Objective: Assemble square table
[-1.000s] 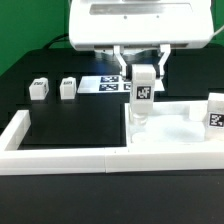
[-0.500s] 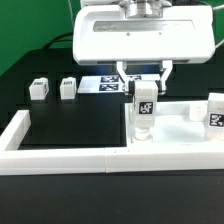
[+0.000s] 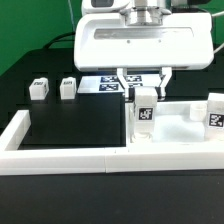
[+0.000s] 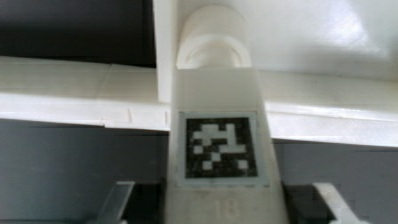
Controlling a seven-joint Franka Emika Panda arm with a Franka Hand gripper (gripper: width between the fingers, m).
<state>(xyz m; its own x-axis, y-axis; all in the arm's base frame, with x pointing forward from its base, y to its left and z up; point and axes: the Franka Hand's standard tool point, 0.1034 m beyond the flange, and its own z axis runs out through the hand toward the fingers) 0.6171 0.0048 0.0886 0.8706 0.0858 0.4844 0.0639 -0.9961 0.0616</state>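
Square table, a large white plastic slab with raised rim [image 3: 180, 135], lies just behind the low fence of long white bars [image 3: 60, 158]. Over its corner on the exterior view's left, the small white tagged block leg [image 3: 145, 112] has come down upright, clenched in the two-finger gripper [image 3: 144, 88]; seating it in the socket seems next. Two spare legs [image 3: 39, 89] lie farther back.

The arm is lower than a second ago, and the jaws have come down with it. The leg [image 3: 144, 112] gripped between the jaws is lower too. Its foot, below the jaws, is now down at a corner of the square table [image 3: 180, 130] instead of above it. Most of that drop comes early, and the last half second adds only a little.
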